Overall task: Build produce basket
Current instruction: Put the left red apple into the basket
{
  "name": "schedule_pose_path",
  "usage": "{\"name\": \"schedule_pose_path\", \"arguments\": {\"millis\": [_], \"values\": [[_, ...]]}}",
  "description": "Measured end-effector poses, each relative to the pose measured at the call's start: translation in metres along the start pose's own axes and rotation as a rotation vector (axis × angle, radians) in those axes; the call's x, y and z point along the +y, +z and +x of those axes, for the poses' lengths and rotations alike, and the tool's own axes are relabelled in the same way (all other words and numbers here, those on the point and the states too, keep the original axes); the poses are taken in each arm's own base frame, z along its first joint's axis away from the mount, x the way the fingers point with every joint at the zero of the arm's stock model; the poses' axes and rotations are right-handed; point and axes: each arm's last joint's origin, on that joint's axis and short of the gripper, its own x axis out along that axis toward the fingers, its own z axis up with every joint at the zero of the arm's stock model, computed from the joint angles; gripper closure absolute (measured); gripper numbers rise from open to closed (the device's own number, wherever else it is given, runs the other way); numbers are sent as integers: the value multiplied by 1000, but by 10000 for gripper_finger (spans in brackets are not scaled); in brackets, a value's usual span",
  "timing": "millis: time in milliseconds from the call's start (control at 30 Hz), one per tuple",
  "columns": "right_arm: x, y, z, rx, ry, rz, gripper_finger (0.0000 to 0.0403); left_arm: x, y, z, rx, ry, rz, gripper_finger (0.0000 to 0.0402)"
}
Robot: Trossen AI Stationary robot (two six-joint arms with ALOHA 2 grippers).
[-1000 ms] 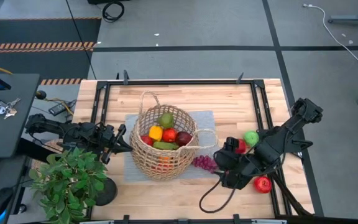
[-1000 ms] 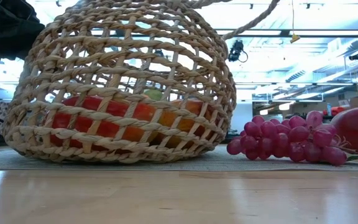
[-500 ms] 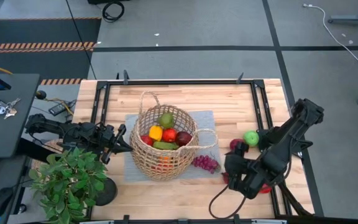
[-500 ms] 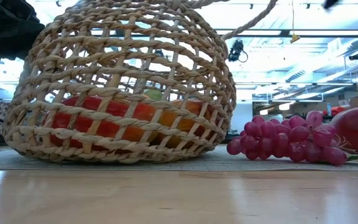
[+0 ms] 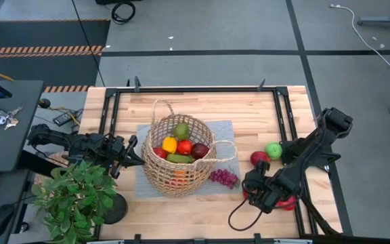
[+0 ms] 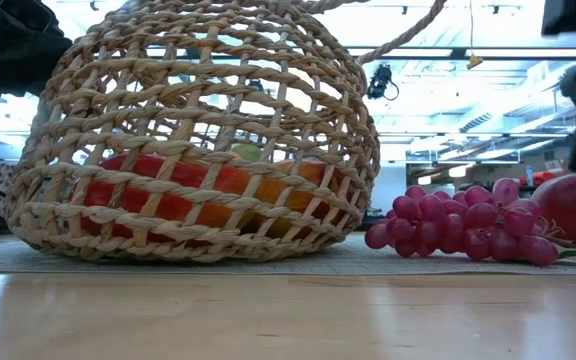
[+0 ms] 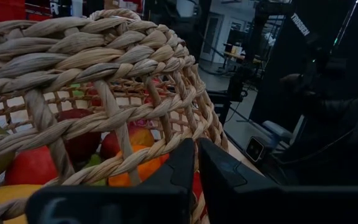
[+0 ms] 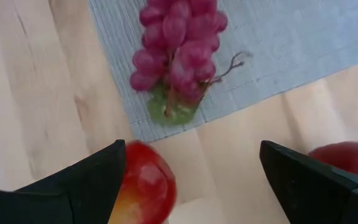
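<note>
The basket point(image 5: 179, 163), a large round tan wicker one with thin loop handles, sits on a grey mat point(image 5: 223, 129) near the middle of the wooden table point(image 5: 195, 108). Inside it lie several pieces of produce: a yellow lemon point(image 5: 170, 144), a green pear point(image 5: 181, 131), a red apple point(image 5: 185, 147), a darker red fruit point(image 5: 200, 150) and a long green piece point(image 5: 179, 158). From the low view, the basket point(image 6: 203, 130) fills the left of the picture, with red and orange fruit showing through its open weave.

Just right of the basket, purple grapes point(image 5: 224, 178) rest on the right edge of the mat. Farther right, on bare wood, sit a dark red fruit point(image 5: 259, 158) and a green apple point(image 5: 273, 150), touching or nearly so. A bright red apple point(image 5: 286, 202) lies nearer the front edge, partly hidden beneath the right arm.

The right gripper point(image 5: 257, 197) hovers over the table to the right of the grapes, its fingers spread wide with nothing between them. In its wrist view the red apple point(image 8: 143, 183) sits beside one finger, with the grapes point(image 8: 179, 46) beyond.

The left gripper point(image 5: 128, 153) is at the basket's left rim, its fingers together on the wicker. A leafy potted plant point(image 5: 73, 198) stands at the near left corner.
</note>
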Motion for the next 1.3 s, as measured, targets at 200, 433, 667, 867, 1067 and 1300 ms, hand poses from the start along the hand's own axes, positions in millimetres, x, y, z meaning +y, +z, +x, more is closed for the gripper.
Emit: {"name": "schedule_pose_path", "arguments": {"millis": [200, 433, 667, 867, 1067, 1300], "values": [[3, -8, 12, 2, 78, 76, 29, 0, 0, 0, 0, 0, 0, 366], [7, -6, 12, -16, 123, 147, 29, 0, 0, 0, 0, 0, 0, 373], [8, -6, 9, 40, 137, 299, 29, 0, 0, 0, 0, 0, 0, 367], [14, -4, -7, -27, 107, 372, 29, 0, 0, 0, 0, 0, 0, 369], [18, -14, -18, 32, 111, 465, 29, 0, 0, 0, 0, 0, 0, 373], [18, -31, -18, 85, 24, 553, 29, 0, 0, 0, 0, 0, 0, 366]]}}
